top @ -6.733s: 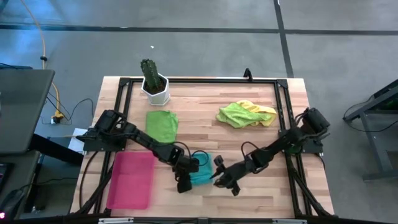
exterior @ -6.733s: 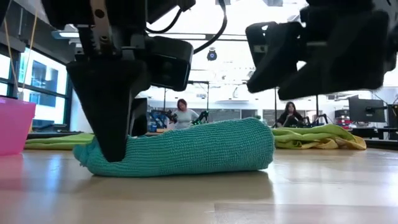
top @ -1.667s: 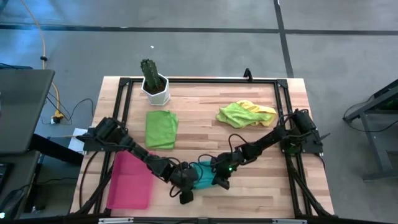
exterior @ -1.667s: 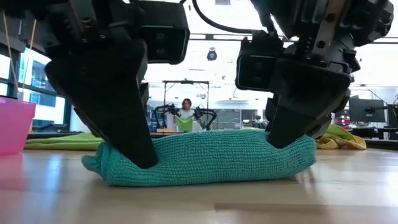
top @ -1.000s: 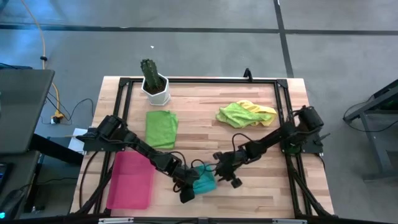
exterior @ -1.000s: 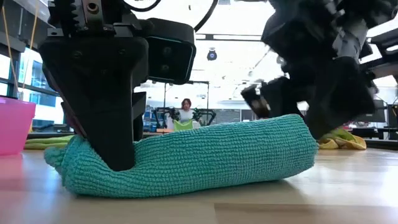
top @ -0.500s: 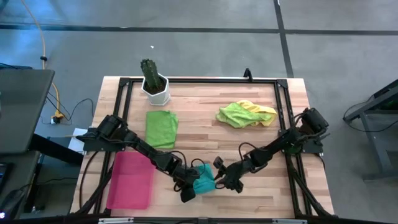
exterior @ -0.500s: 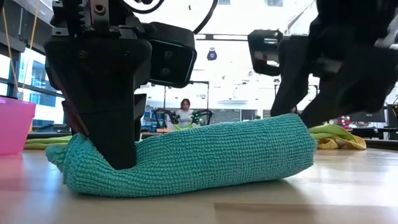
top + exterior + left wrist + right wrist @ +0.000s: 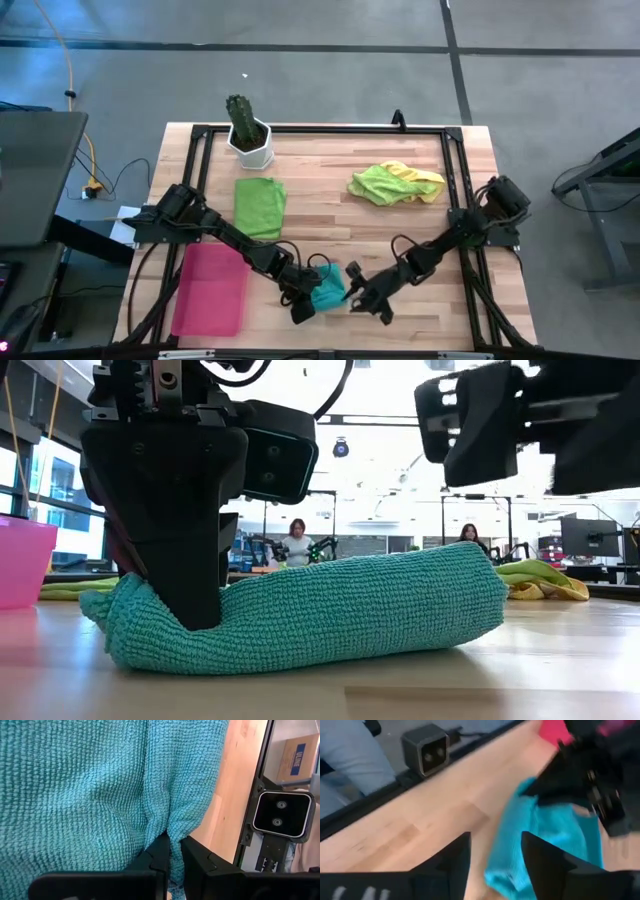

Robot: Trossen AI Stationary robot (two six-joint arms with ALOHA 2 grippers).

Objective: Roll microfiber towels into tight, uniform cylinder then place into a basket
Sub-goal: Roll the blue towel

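Teal towel [image 9: 330,610]: knobbly knit cloth, matt. Worktop [image 9: 330,215]: pale wood planks, light sheen. Left pincer [image 9: 172,851]: matt black plastic. Basket [image 9: 210,290]: smooth pink.

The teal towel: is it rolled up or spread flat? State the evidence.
Rolled. The teal towel lies as a thick cylinder on the table, with the left gripper pinching one end.

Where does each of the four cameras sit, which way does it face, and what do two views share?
High: overhead, straight down; both arms, pink basket.
Low: table height, level; teal towel, left pincer clamping its end.
Left wrist: along its fingers pinching the towel.
Right wrist: past open right pincer toward the towel.
Shared: all four show the teal towel.
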